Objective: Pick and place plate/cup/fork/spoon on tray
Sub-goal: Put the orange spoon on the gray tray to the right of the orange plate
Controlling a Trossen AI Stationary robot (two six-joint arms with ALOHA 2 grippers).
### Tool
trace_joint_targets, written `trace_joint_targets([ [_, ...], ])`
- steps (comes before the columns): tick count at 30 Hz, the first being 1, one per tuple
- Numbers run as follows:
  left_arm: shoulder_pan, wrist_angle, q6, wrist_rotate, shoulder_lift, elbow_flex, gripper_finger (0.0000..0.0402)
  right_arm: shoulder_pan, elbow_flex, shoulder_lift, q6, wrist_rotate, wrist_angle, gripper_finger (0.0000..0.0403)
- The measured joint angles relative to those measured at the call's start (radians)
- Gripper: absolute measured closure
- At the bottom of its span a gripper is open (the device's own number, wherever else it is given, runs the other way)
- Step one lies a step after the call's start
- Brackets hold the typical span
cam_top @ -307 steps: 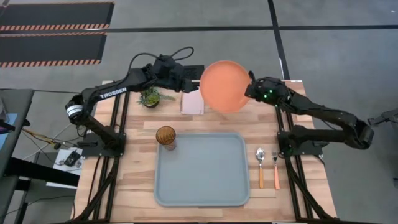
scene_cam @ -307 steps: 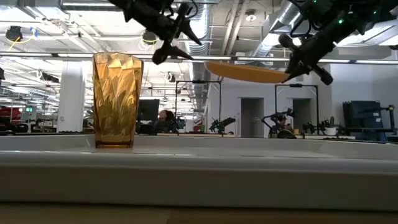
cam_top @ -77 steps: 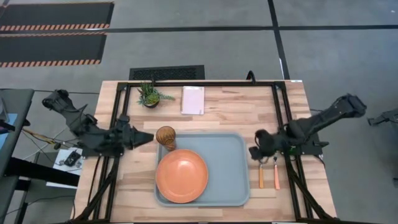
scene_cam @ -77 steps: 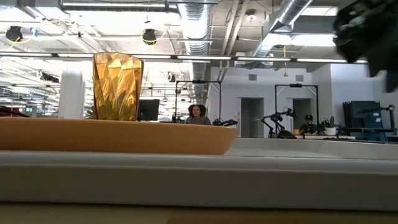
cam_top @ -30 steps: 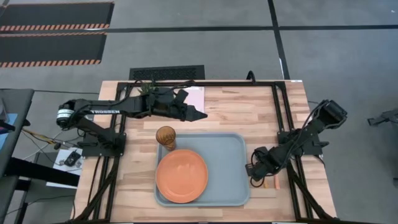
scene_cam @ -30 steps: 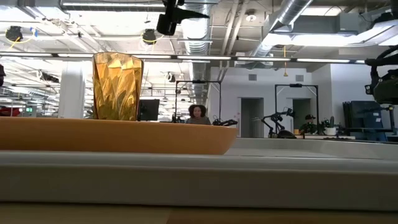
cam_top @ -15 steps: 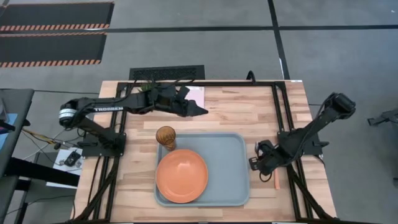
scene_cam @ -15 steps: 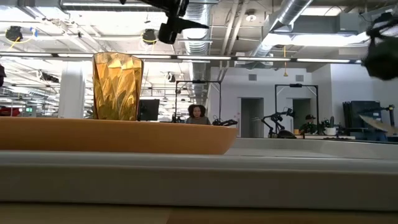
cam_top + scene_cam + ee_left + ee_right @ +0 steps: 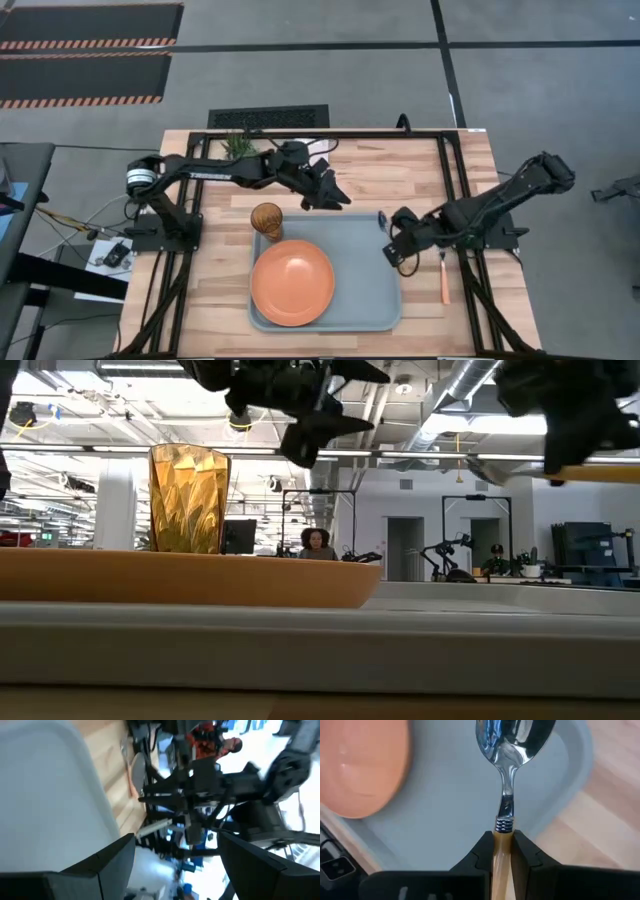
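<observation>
The orange plate (image 9: 292,283) lies flat in the near left part of the pale blue-grey tray (image 9: 362,285). The amber cup (image 9: 267,220) stands upright at the tray's far left corner. My right gripper (image 9: 390,236) hovers over the tray's right rim, shut on the spoon (image 9: 512,740). The fork (image 9: 444,281) lies on the wood right of the tray. My left gripper (image 9: 338,196) is open and empty, in the air just beyond the tray's far edge; its wrist view (image 9: 175,865) shows the fingers wide apart. My right gripper pinches the spoon's orange handle (image 9: 502,845) between its two fingers, at the end next to the metal neck. The fingers come down from above and lie across the handle. The bowl (image 9: 383,218) sticks out to one side of the fingers. The spoon (image 9: 500,468) is about level, clear of tray and table.
A small green plant (image 9: 240,146) stands at the table's far left behind my left arm. The tray's right half (image 9: 370,260) is bare. Black frame rails (image 9: 465,290) run along both sides of the table. A person shows far off in the room (image 9: 316,543).
My right gripper has lifted the spoon off the wood right of the tray and carried it toward the table's left and far edges, up over the tray's right rim. The fork has stayed put. My left gripper has gone a little toward the tray's far edge.
</observation>
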State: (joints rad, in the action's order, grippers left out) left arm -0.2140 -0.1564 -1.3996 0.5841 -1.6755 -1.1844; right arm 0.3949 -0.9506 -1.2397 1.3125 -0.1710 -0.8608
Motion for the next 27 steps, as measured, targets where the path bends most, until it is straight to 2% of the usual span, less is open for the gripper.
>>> trace_joint_targets([
  [5, 0.015, 0.006, 0.003, 0.036, -0.031, -0.031, 0.0132, -0.065, -0.070, -0.046, -0.169, 0.011, 0.012, 0.0357],
  [15, 0.019, 0.033, 0.007, 0.005, -0.031, -0.038, 0.0132, -0.145, -0.235, -0.146, -0.409, 0.020, 0.010, 0.0356],
  [27, 0.020, 0.071, 0.017, -0.005, -0.031, -0.038, 0.0138, -0.155, -0.313, -0.224, -0.487, 0.045, 0.005, 0.0356],
])
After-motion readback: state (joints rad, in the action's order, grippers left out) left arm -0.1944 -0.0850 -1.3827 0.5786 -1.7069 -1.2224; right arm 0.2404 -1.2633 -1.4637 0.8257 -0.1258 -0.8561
